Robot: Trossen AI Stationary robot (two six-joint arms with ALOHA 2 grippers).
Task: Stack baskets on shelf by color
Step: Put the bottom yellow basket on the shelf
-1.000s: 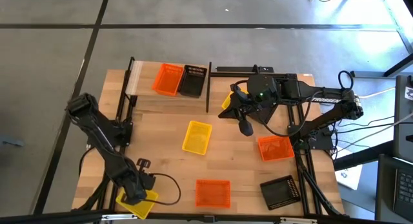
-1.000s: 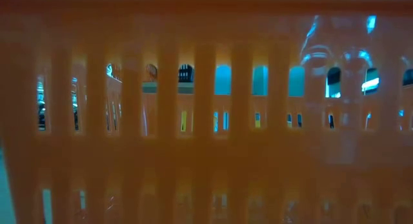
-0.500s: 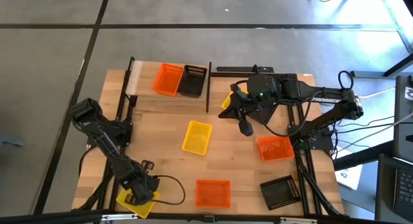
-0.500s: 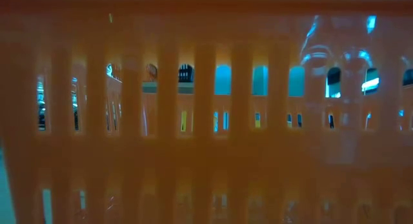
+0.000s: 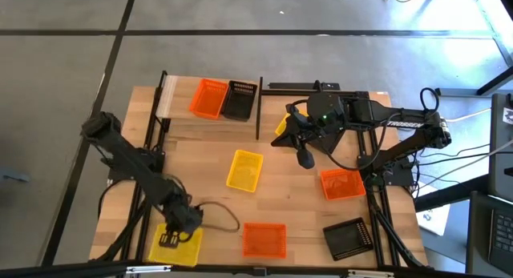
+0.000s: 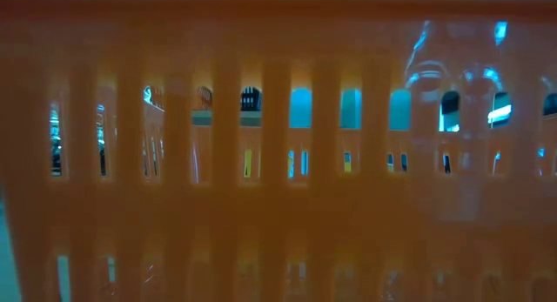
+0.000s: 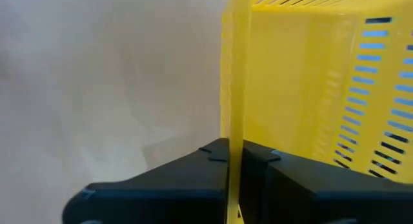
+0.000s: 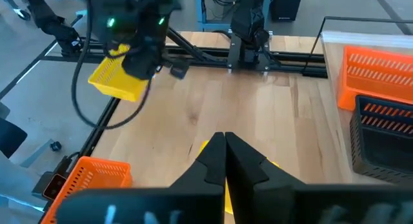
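My left gripper [image 5: 181,225] is at the table's near left corner, shut on a yellow basket [image 5: 176,246], also seen in the right wrist view as the yellow basket [image 8: 118,77]. My right gripper [image 5: 305,156] hangs shut over the table's middle right, touching nothing that I can see. A second yellow basket [image 5: 244,170] lies flat mid-table. A third yellow basket [image 5: 281,126] is half hidden under the right arm. On the shelf [image 5: 258,110] sit an orange basket [image 5: 208,98] and a black basket [image 5: 239,100]. My left gripper pinches the yellow basket's side wall at its rim [image 7: 232,114], one finger inside [image 7: 303,185] and one outside [image 7: 168,185]. It comes from above. The basket hangs tilted below the fingers, lifted clear of the table in the right wrist view.
An orange basket [image 5: 342,183] lies near the right edge. Another orange basket [image 5: 264,239] and a black basket [image 5: 349,238] lie along the near edge. The orange basket's slotted wall [image 6: 278,163] fills the low view. Bare wood [image 5: 200,190] and the second yellow basket lie between the near baskets and the shelf.
My left gripper has moved a little toward the table's right and far side, carrying the yellow basket with it. The basket has turned about, from cornerwise to square with the table's edge. The right arm has kept still.
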